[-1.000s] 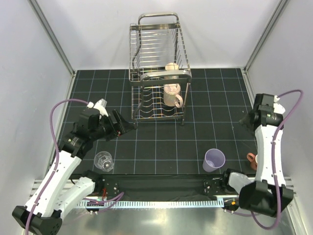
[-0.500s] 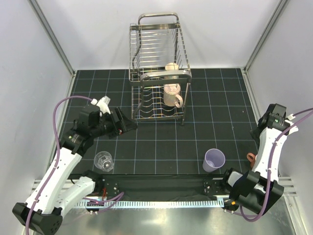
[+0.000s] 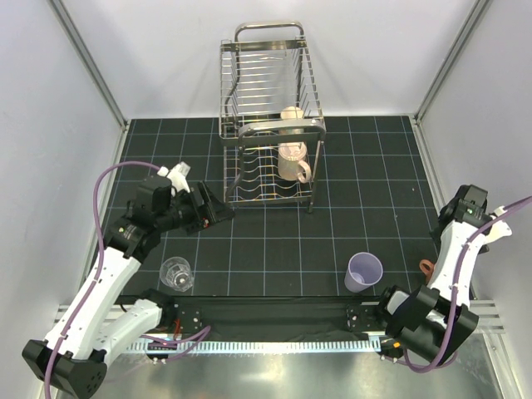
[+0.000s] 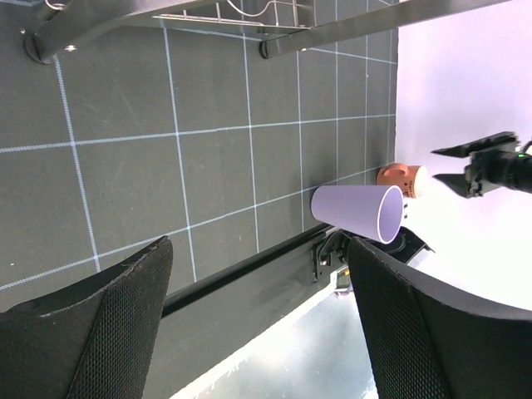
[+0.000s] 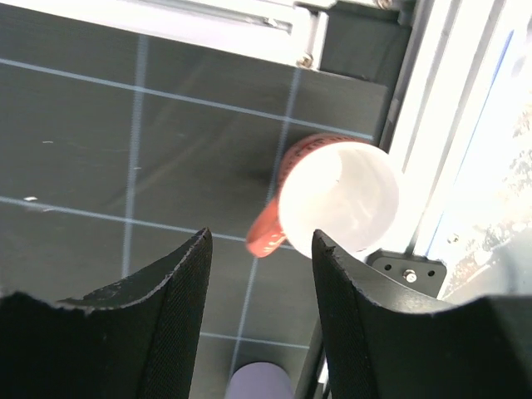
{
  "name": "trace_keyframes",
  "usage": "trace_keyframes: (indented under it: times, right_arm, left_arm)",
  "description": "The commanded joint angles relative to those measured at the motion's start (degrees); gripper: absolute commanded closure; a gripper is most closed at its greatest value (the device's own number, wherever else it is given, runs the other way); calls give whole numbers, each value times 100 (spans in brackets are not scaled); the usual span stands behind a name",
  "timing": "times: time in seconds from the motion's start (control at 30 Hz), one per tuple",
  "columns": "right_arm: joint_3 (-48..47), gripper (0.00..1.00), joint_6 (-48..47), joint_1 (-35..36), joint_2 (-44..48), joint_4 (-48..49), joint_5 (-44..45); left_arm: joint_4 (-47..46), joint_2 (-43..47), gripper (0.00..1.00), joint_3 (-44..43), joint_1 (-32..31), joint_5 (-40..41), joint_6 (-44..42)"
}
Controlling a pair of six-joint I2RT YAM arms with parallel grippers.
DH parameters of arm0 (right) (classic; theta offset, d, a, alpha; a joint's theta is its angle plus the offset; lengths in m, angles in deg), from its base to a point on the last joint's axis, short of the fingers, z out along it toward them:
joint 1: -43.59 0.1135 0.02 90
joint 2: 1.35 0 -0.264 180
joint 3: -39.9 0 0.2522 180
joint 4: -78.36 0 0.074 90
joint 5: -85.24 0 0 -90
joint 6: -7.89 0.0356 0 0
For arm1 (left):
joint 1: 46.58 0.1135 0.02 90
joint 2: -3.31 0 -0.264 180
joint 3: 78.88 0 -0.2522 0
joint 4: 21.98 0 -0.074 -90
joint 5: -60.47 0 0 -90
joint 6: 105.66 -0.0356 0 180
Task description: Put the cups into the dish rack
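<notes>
The steel wire dish rack (image 3: 268, 76) stands at the back centre. A tan mug (image 3: 291, 114) sits on its upper tier and a pinkish-beige mug (image 3: 293, 161) on the lower one. A lavender tumbler (image 3: 363, 271) stands upright front right. A clear glass (image 3: 176, 273) stands front left. An orange-red mug (image 5: 337, 195) with a white inside sits at the mat's right edge. My right gripper (image 5: 262, 237) is open and hovers above it, the handle still below the jaws. My left gripper (image 3: 218, 212) is open and empty, just left of the rack's foot, well above the mat (image 4: 125, 116).
The orange-red mug (image 3: 427, 268) lies tight against the right wall and the aluminium frame (image 5: 432, 166). The left wrist view shows the lavender tumbler (image 4: 357, 212), the orange-red mug (image 4: 401, 180) and the rack's feet (image 4: 37, 46). The arm bases' black rail (image 3: 274, 314) runs along the near edge.
My right arm has swung back toward the right wall and the near edge, bringing its gripper over the orange-red mug. My left gripper has crept slightly toward the rack.
</notes>
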Motion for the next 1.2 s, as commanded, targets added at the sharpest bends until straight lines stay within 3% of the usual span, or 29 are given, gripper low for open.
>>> trace_keyframes:
  times: [0.0, 0.3, 0.5, 0.6, 0.73, 0.8, 0.83, 0.87, 0.9, 1.17]
  right_arm:
    - [208, 47, 145, -107, 195, 205, 262]
    - [771, 48, 127, -274, -33, 899, 183]
    - [903, 54, 128, -318, -305, 1101, 183]
    - [929, 60, 75, -318, -305, 1189, 121]
    - [1026, 78, 57, -318, -367, 1304, 42]
    - [1026, 82, 4, -318, -402, 1330, -63]
    - [1035, 92, -109, -318, -402, 1365, -133]
    - [1035, 96, -145, -310, -402, 1383, -229]
    - [1026, 96, -163, -318, -393, 1383, -265]
    - [1106, 96, -848, -91, 256, 2358, -2260]
  left_arm:
    - [-249, 26, 17, -192, -8, -208, -23]
    - [-249, 78, 17, -113, -8, -252, -58]
    - [-205, 87, 17, -130, -8, -322, -67]
    - [-187, 105, 17, -156, -8, -305, -67]
    - [-152, 140, 17, -165, -17, -305, -40]
    - [-126, 166, 17, -157, -8, -296, -23]
    - [-117, 184, 17, -165, -8, -279, -14]
    - [-99, 201, 17, -157, -8, -278, 3]
    - [-99, 210, 17, -157, -8, -270, 21]
    - [-108, 123, 18, -183, -8, -401, 118]
